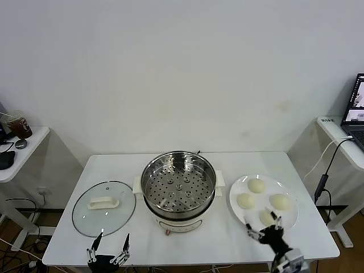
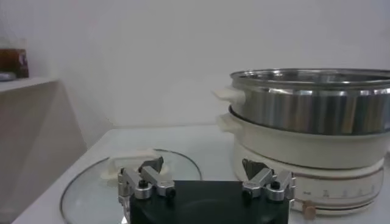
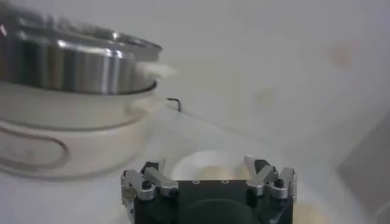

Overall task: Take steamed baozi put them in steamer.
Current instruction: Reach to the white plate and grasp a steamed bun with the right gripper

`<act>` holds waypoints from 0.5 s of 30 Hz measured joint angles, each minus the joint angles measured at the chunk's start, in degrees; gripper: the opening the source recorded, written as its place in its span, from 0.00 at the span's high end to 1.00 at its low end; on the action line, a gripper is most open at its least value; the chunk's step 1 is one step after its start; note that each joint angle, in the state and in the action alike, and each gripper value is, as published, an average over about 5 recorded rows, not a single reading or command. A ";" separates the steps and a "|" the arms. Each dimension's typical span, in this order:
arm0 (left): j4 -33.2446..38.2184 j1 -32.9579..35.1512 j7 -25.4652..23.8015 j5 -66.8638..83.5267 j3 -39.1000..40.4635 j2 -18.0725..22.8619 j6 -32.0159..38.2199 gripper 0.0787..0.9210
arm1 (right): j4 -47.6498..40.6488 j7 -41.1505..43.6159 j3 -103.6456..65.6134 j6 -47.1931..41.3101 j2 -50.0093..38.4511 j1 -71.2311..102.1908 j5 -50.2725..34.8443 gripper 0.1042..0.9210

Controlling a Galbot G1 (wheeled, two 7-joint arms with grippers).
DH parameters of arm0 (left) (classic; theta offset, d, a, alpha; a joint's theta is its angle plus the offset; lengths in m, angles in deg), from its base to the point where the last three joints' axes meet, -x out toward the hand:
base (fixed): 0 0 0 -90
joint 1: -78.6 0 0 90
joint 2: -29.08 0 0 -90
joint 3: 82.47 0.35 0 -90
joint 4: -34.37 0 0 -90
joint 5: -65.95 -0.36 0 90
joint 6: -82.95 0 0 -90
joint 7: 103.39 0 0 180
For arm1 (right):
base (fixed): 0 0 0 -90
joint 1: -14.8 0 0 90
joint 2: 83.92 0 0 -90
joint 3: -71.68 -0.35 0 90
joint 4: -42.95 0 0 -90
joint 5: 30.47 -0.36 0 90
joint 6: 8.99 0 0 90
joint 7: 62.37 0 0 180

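Several cream-white baozi lie on a white plate point(image 1: 289, 218) at the right: one at the back point(image 1: 256, 185), one on the left point(image 1: 245, 200), one on the right point(image 1: 280, 201), one nearest the front point(image 1: 267, 217). The steel steamer point(image 1: 178, 189) stands mid-table, its perforated tray bare. My right gripper point(image 1: 263, 225) is open at the plate's front edge, just in front of the nearest baozi; in the right wrist view a baozi point(image 3: 210, 172) shows between the fingertips of my right gripper point(image 3: 207, 170). My left gripper point(image 1: 111, 245) is open at the table's front left, by the glass lid point(image 1: 103, 208).
The glass lid with a white handle point(image 2: 125, 165) lies flat left of the steamer point(image 2: 311, 131). A side table with a cup point(image 1: 17, 125) stands far left, and another with a laptop point(image 1: 355, 111) far right. A cable hangs by the table's right edge.
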 measured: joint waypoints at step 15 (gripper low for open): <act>-0.21 -1.62 -0.83 -2.56 -2.35 -0.06 1.43 0.12 | -14.06 21.23 14.44 1.25 -21.52 -27.31 13.36 0.12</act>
